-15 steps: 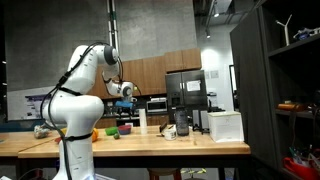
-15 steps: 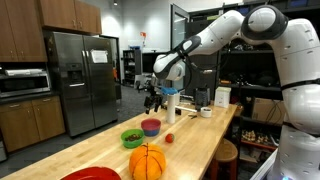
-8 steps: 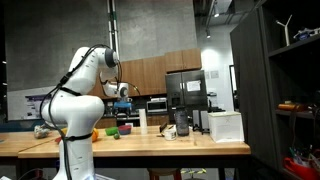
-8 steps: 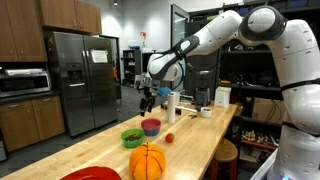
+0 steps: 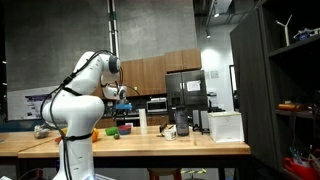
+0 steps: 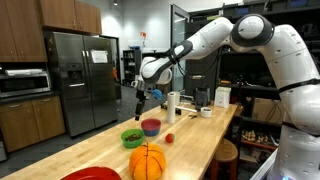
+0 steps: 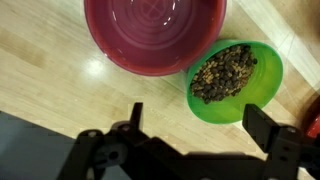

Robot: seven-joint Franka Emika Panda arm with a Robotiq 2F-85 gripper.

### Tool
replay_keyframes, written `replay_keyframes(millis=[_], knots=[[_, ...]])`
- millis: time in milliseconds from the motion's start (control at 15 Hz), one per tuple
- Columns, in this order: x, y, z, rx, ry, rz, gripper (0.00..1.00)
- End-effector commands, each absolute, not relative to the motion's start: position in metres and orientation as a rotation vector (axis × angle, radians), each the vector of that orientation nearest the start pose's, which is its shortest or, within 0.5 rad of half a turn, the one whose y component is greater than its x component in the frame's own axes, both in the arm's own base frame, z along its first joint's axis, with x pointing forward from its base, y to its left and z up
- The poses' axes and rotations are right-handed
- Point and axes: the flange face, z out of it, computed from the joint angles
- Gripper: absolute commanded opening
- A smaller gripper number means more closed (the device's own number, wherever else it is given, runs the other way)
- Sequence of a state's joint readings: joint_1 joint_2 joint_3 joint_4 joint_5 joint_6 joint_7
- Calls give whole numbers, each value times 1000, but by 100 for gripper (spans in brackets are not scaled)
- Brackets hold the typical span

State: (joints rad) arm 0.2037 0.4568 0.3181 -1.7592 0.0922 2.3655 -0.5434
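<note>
two bowls sit side by side on a wooden table (image 6: 198, 133), and the gripper (image 7: 193, 108) hangs above them with nothing in it. in the wrist view its two black fingers (image 7: 136, 112) stand wide apart, with only air between them. below that gap lies the green bowl (image 7: 265, 85), filled with dark brown bits (image 7: 222, 72). the red bowl (image 7: 150, 40) is just beside it. their rims are touching or very nearly so; which, i cannot tell. the red bowl looks empty, with a glossy inside.

in an exterior view the gripper (image 6: 139, 100) points down from a long white arm (image 6: 215, 35). it is above the green bowl (image 6: 132, 137) and the red bowl (image 6: 150, 127) and clear of both. nearer the camera on the same table are an orange ball (image 6: 147, 162) and the edge of a red plate (image 6: 90, 174). a small red thing (image 6: 169, 138) lies near the bowls. a white cup (image 6: 173, 105) stands farther along the table. a steel fridge (image 6: 85, 75) stands against the wall behind.

in an exterior view the arm (image 5: 75, 95) curls over the table, and the gripper (image 5: 122, 97) hangs above the green bowl (image 5: 113, 130), which shows only as a small green shape. farther along the table stand a dark jug (image 5: 181, 123) and a white box (image 5: 225, 126), well apart from the gripper.
</note>
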Motion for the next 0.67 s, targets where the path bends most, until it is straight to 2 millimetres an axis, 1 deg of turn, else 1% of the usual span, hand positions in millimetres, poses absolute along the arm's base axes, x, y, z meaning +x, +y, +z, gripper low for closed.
replay_keyframes(millis=[0,267,600], knots=[[606,334,331,-2480,-1532,-249,100],[609,348,315,-2390,-1653,-217,100],[615,360,295,-2353,-1737,-194,100]])
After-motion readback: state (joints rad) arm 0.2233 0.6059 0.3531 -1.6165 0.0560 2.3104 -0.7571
